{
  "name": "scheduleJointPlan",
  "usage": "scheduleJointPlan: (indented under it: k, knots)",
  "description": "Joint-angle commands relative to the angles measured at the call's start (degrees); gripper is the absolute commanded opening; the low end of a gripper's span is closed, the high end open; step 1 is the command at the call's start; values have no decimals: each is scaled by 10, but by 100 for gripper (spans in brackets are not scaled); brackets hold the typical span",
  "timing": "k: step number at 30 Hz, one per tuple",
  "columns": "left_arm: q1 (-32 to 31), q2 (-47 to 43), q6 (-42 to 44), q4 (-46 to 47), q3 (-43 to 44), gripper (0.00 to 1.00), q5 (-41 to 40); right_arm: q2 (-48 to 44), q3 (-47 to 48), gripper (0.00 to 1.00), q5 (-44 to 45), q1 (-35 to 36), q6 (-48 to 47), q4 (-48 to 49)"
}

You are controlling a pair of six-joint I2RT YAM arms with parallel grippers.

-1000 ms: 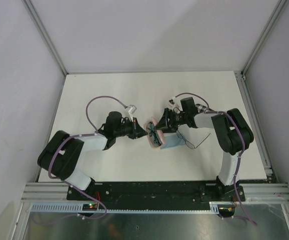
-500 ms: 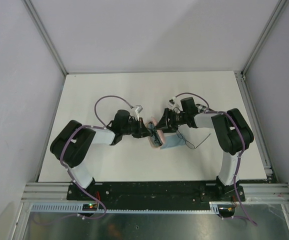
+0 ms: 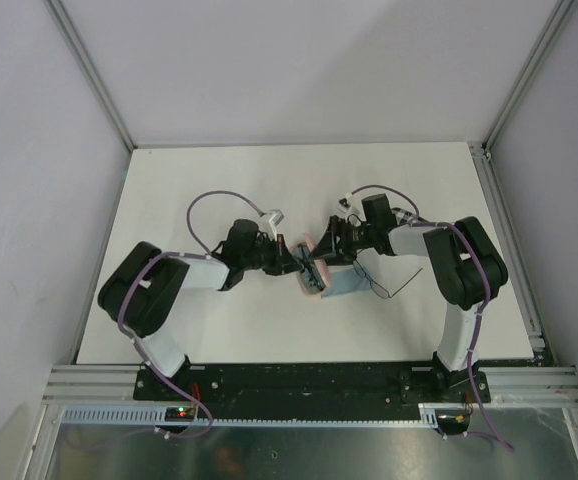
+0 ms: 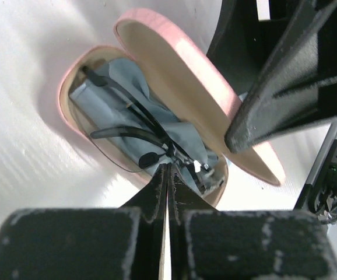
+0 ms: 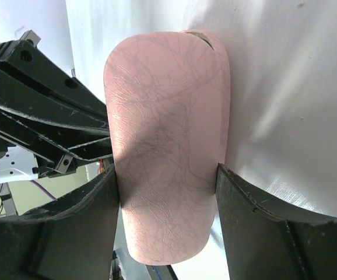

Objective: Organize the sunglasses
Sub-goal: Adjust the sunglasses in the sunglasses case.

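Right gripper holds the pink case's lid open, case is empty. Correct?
Not empty: the left wrist view shows sunglasses lying on a grey cloth inside the pink case. The right gripper does hold the lid open.

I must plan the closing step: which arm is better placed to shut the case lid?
Right. The right gripper clasps the pink lid by both edges; the left gripper is shut, tips at the glasses inside the case.
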Motion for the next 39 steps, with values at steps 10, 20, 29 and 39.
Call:
scheduleJointPlan:
  k: [10,20,29,39]
  knots:
    - [62,-200,-1,-69,-90,2,-2,-1,2,43,108,29,-21,-57]
    - [59,-106,2,-58,-47,0,-4,-11,2,44,131,42,-23,-71]
    - [24,10,-12,-42,43,0,0,-12,2,44,126,41,-20,-69]
    - [14,36,-17,-37,39,0,2,-11,2,43,122,35,-23,-71]
